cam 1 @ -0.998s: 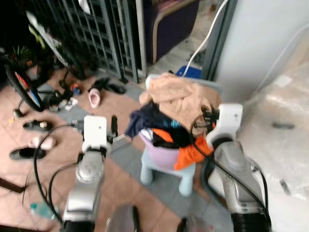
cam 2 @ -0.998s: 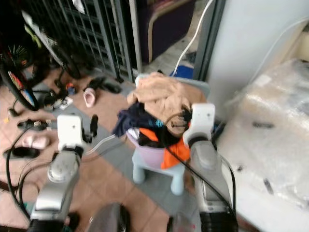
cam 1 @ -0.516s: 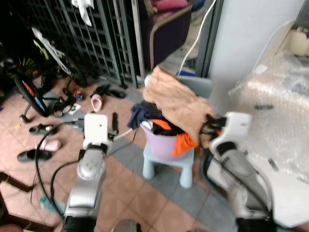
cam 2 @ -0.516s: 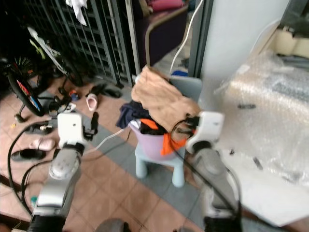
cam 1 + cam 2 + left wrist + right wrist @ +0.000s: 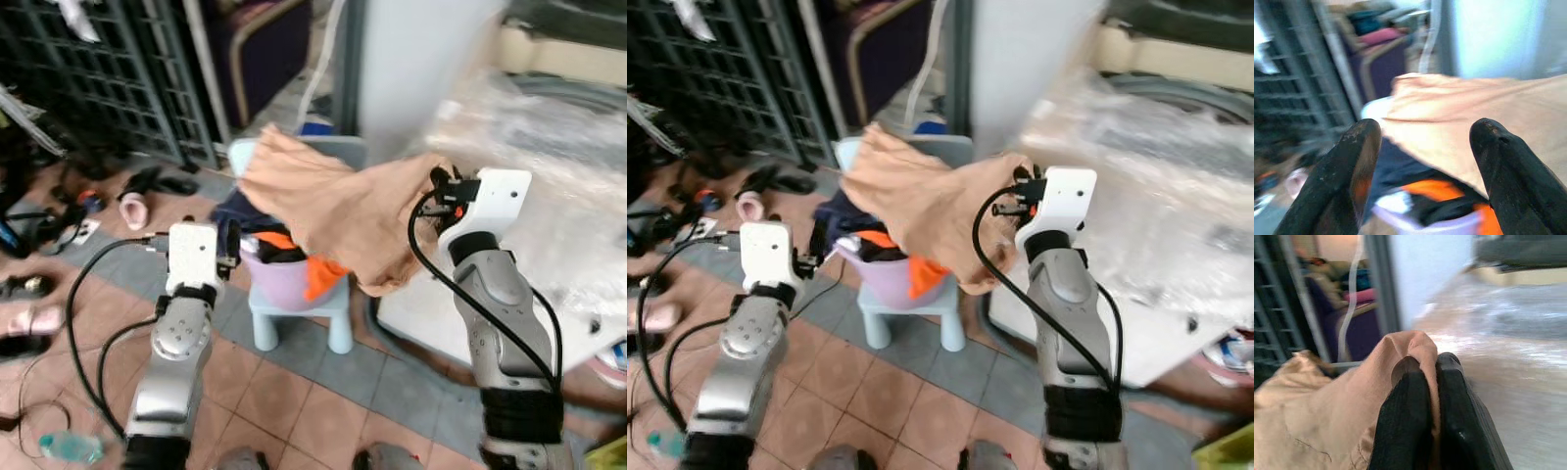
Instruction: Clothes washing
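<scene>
Nearby — shoes [image 5: 147,186], grille [image 5: 108,78], wrapped machine [image 5: 1156,186] — crowd stool [image 5: 294,313].

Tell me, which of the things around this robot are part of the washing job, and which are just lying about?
Part of the job:
- tan garment, pinched in the right gripper
- lilac laundry basket of clothes, on a small blue stool
- left gripper, open beside the basket

Lying about:
- shoes and slippers on the tiled floor
- plastic bottle
- purple armchair
</scene>
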